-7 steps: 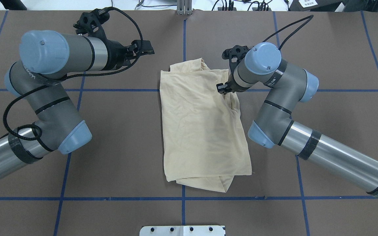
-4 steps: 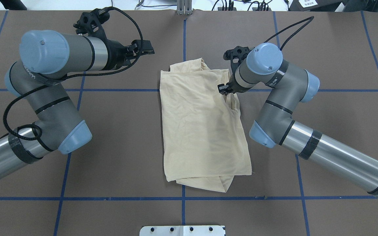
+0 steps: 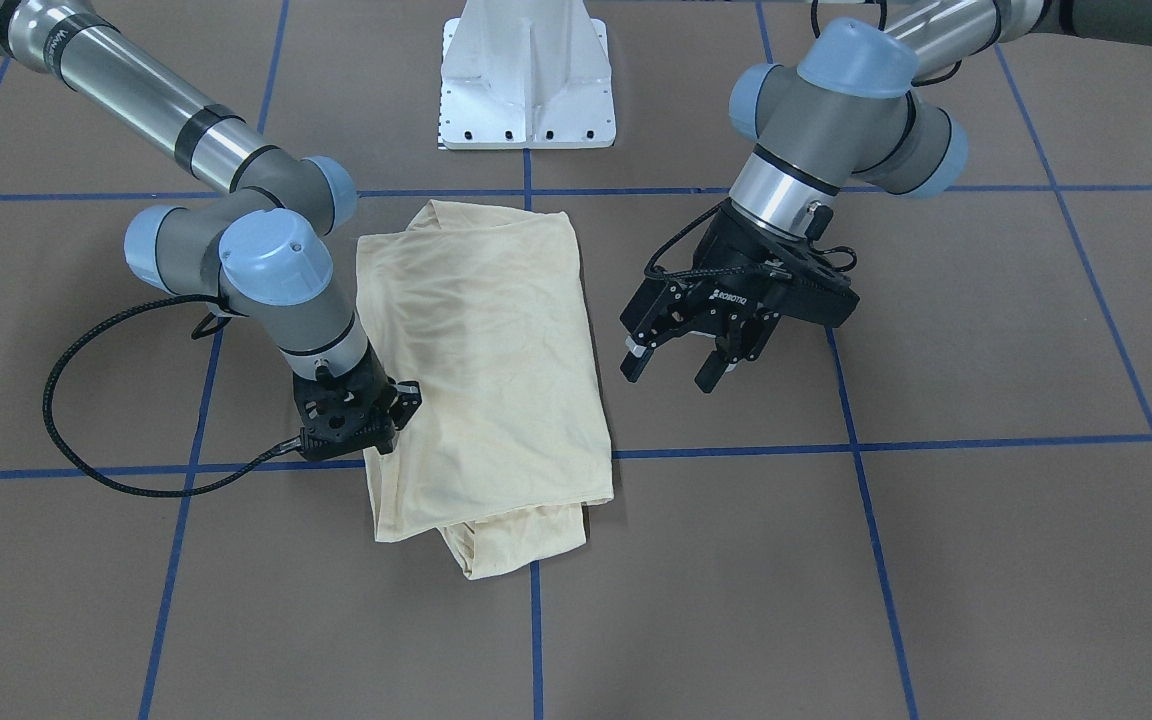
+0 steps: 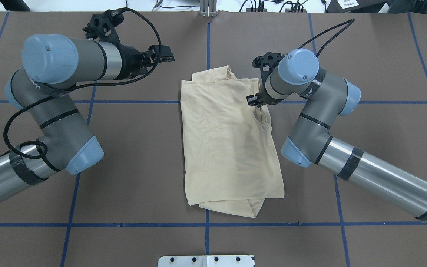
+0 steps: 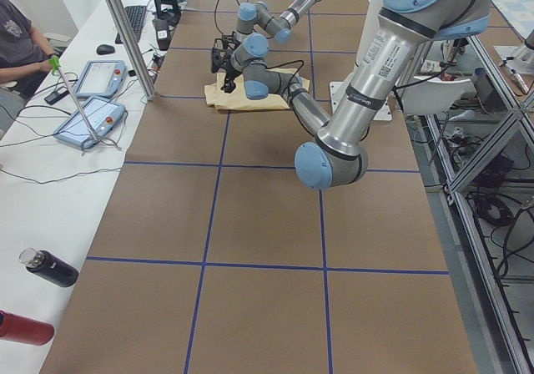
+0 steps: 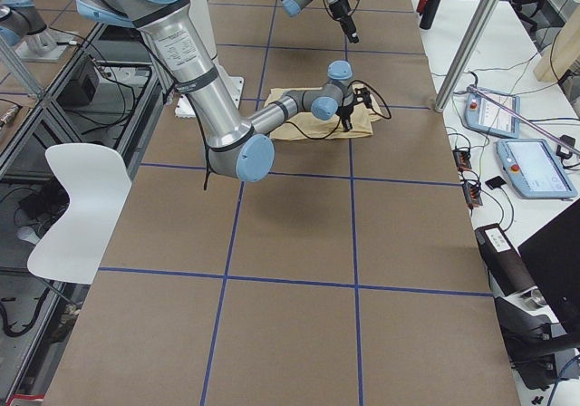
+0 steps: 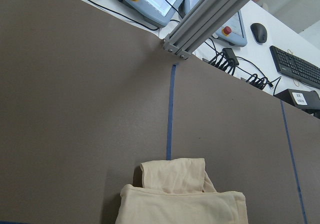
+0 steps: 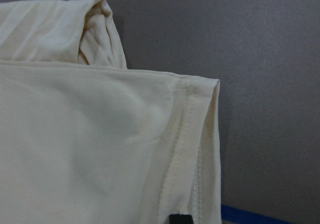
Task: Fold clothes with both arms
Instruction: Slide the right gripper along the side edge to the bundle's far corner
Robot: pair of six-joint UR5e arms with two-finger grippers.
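One brown table [image 4: 132, 155], gridded with blue tape [image 4: 124, 224], bears the T-shirt [image 4: 228, 148].

Desk [image 4: 124, 178]: brown surface with a blue tape grid [image 4: 207, 241]. A folded cream-yellow shirt [image 4: 228, 148] lies flat at frame centre in the overhead view, over the centre tape line, with a bunched bit sticking out at its top edge. White base plate [image 4: 206, 260] at bottom centre.

The right gripper [image 3: 376, 435] hid its jaws beneath its own wrist at the T-shirt [image 3: 481, 340] edge, its grip unreadable, and its wrist view cropped off all but one black fingertip [image 8: 180, 218].
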